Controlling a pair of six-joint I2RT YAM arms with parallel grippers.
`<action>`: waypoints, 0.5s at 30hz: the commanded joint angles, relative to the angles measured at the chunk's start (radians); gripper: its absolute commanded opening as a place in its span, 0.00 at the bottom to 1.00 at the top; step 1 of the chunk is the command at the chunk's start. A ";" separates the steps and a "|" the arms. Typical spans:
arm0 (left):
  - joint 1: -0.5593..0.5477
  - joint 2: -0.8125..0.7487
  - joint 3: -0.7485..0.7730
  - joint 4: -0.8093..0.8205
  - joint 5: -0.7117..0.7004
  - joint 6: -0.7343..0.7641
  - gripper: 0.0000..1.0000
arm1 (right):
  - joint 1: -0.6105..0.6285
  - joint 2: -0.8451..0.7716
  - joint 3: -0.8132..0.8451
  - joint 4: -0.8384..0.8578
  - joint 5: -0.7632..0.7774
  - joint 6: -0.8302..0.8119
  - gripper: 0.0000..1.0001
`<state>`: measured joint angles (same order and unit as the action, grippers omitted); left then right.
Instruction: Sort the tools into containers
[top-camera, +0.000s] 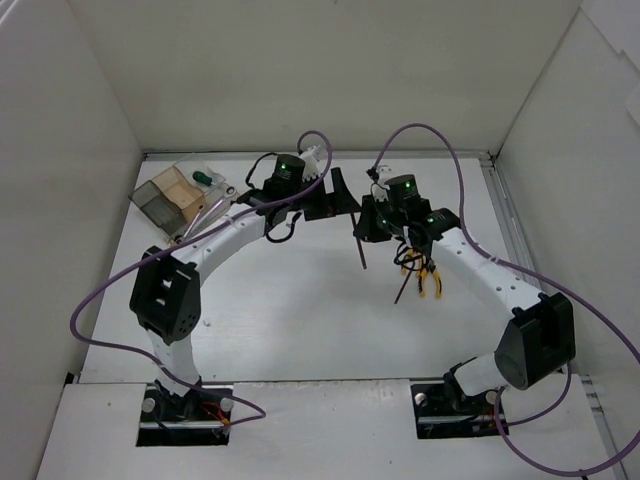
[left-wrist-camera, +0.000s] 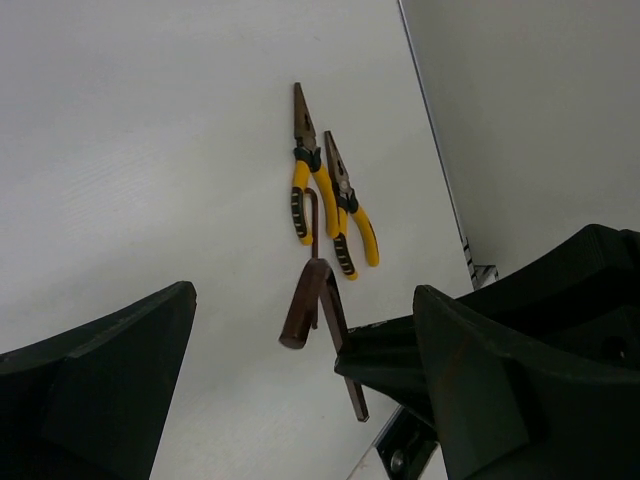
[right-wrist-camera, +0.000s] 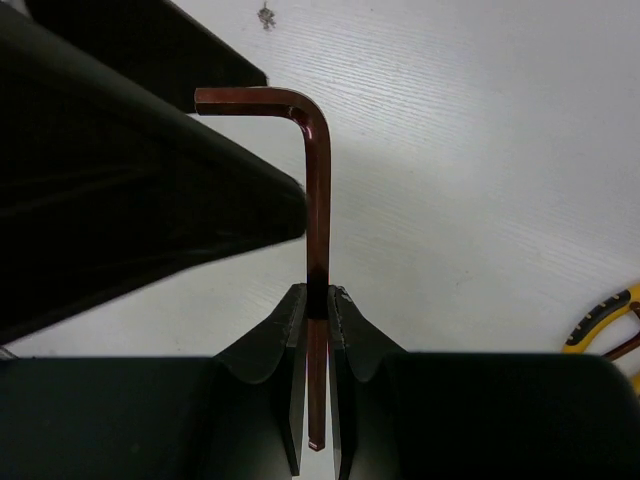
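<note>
My right gripper (right-wrist-camera: 318, 295) is shut on the long leg of a brown L-shaped hex key (right-wrist-camera: 318, 200), holding it above the table (top-camera: 300, 300) with the bent end pointing away. My left gripper (left-wrist-camera: 303, 325) is open, and its fingers stand on either side of that hex key (left-wrist-camera: 325, 290) without touching it. In the top view the two grippers meet at mid-table, left gripper (top-camera: 338, 198) beside right gripper (top-camera: 366, 226). Two yellow-handled pliers (left-wrist-camera: 335, 195) and a thin dark rod (left-wrist-camera: 312, 215) lie on the table beyond. The containers (top-camera: 168, 195) stand at the far left, holding a green-handled screwdriver (top-camera: 205, 178).
A silver wrench (top-camera: 207, 214) lies at the containers' right edge. White walls close in the table on three sides. Purple cables (top-camera: 440, 140) arc above both arms. The pliers (top-camera: 428, 276) lie just under the right forearm.
</note>
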<state>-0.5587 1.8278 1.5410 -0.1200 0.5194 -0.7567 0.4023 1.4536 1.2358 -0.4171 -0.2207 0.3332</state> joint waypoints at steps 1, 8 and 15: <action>-0.036 -0.028 0.061 0.099 0.005 -0.044 0.85 | 0.018 -0.074 0.010 0.089 -0.022 0.035 0.00; -0.078 -0.048 0.041 0.103 -0.021 -0.043 0.64 | 0.023 -0.111 -0.015 0.093 -0.020 0.029 0.00; -0.087 -0.087 -0.010 0.146 -0.055 -0.059 0.00 | 0.027 -0.145 -0.042 0.093 -0.022 0.021 0.00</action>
<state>-0.6365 1.8263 1.5356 -0.0669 0.4942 -0.8127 0.4194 1.3720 1.1900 -0.3916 -0.2310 0.3500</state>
